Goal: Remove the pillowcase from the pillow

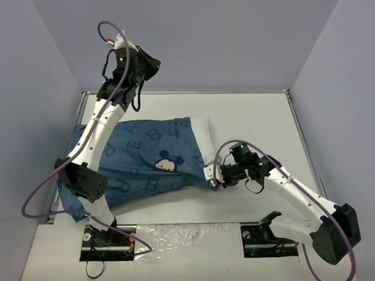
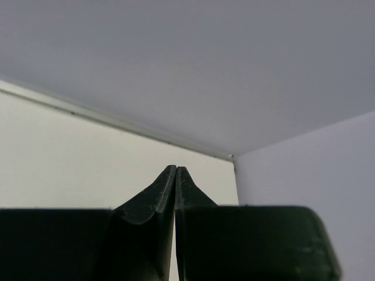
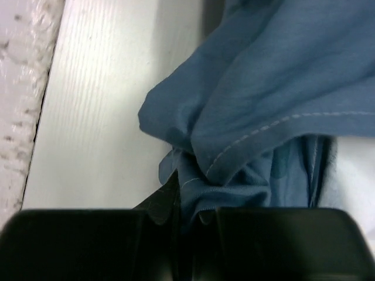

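Observation:
The dark-blue pillowcase [image 1: 140, 161] with pale letters and a mouse face lies across the left and middle of the table. The white pillow [image 1: 202, 133] pokes out of its right end. My right gripper [image 1: 214, 179] is shut on the pillowcase's bunched hem at its near right corner; the wrist view shows folded blue cloth [image 3: 246, 140] pinched between the jaws, with white pillow [image 3: 351, 175] at the right edge. My left gripper [image 1: 153, 64] is raised high at the back left, away from the pillow. Its fingertips [image 2: 176, 171] are pressed together and hold nothing.
The white table [image 1: 252, 123] is boxed by grey walls at back and sides. A metal rail [image 1: 187, 92] runs along its far edge. The pillowcase's left end hangs over the table's left edge [image 1: 70, 193]. A crinkled plastic sheet [image 1: 187, 234] lies between the arm bases.

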